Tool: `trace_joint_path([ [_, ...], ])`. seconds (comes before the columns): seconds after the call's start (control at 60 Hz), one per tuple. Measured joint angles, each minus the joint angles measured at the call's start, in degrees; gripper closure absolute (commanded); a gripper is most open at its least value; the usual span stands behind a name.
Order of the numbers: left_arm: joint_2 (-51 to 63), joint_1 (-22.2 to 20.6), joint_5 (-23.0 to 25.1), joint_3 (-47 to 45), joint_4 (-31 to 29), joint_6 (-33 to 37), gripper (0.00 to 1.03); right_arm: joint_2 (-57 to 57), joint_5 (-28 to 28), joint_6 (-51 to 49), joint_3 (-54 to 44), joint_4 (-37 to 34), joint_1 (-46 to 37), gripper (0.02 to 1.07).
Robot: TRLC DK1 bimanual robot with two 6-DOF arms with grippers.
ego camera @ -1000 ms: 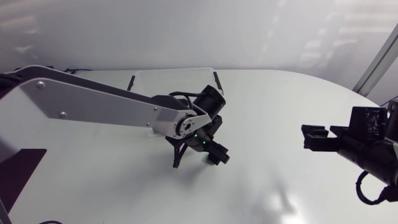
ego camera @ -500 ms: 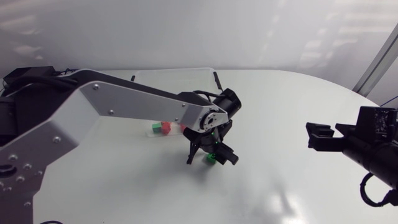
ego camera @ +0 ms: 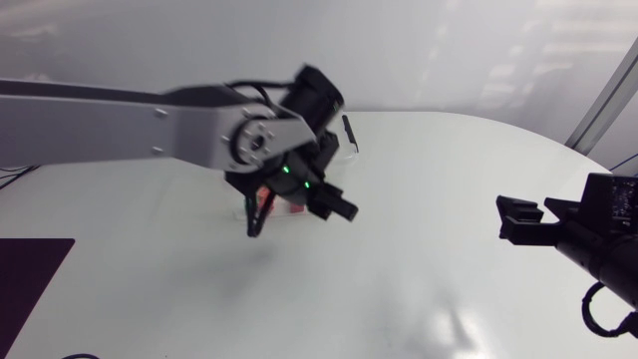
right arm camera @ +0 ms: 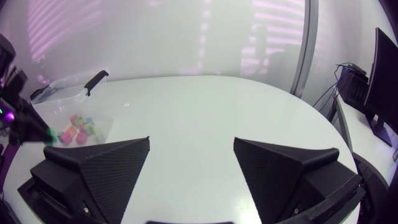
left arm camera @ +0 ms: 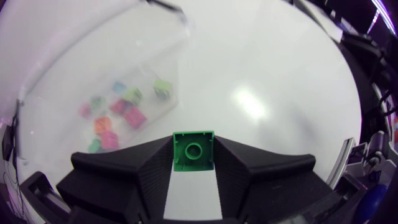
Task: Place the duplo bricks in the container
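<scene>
Green duplo brick is held tight in our left gripper, the clear container lies ahead of it, slightly aside, and our right gripper, spread open, is well apart

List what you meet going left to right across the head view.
The left arm → left gripper, shut on the green brick → right gripper, open → right arm. The container and its bricks overlap the left gripper, so they are omitted.
</scene>
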Motion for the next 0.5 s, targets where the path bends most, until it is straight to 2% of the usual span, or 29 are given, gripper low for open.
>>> trace_joint_path([
  [0.183, -12.3, 5.2, -4.1, -0.6, 5.8, 1.7, 0.85, -1.2, 0.0, 0.0, 0.0, -1.3, 0.0, 0.09],
  [0.283, -13.9, 8.4, -7.0, -2.3, 12.6, 4.0, 0.83, -2.0, 0.0, -0.4, 0.0, -1.5, 0.0, 0.09],
  [0.367, -12.9, 11.2, -7.8, -3.1, 15.4, 5.3, 0.8, -2.3, 0.0, -0.9, 0.0, -1.7, 0.0, 0.09],
  [0.4, -12.2, 12.2, -8.3, -3.4, 16.7, 5.7, 0.75, -2.3, 0.0, -1.1, 0.0, -1.7, 0.0, 0.09],
  [0.433, -11.2, 13.3, -9.0, -3.8, 18.4, 6.3, 0.64, -2.4, 0.0, -1.2, 0.0, -1.7, 0.0, 0.09],
  [0.5, -9.4, 14.8, -9.9, -4.3, 20.4, 6.7, 0.34, -2.5, 0.0, -1.4, 0.0, -1.8, 0.0, 0.09],
])
